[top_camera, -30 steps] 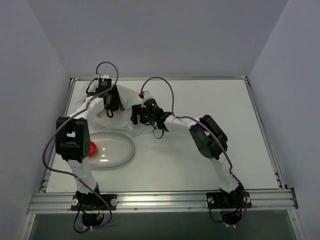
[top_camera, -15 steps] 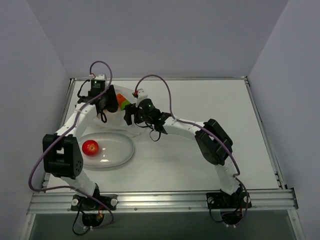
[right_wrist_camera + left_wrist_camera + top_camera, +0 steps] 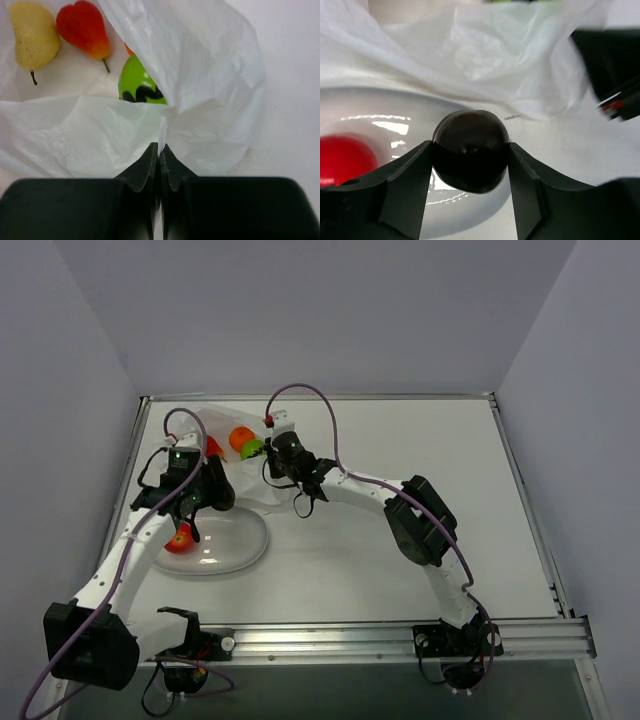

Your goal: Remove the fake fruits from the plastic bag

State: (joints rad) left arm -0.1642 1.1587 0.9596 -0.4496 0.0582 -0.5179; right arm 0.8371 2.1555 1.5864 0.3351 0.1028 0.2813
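Left hand [image 3: 470, 147], clamped on dark ball [image 3: 470, 160], just swung over the plate [image 3: 380, 102] (joining the apple [image 3: 340, 157], fruit two nearly out), right hand [image 3: 159, 148] snapped shut on bag [image 3: 210, 75].

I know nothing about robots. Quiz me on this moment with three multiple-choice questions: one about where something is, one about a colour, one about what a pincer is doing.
1. Where is the red apple?
A. on the bare table
B. on the white plate
C. on a shelf

2. What colour is the ball held in the left pincer?
A. dark purple-black
B. yellow
C. blue

3. How do the jaws of the right pincer stand?
A. wide open
B. shut round a spoon
C. shut on a fold of the plastic bag

Answers:
1 B: the left wrist view shows the apple lying on the plate's glossy surface.
2 A: the ball between the two fingers looks almost black.
3 C: in the right wrist view the tips meet where the bag's folds gather.
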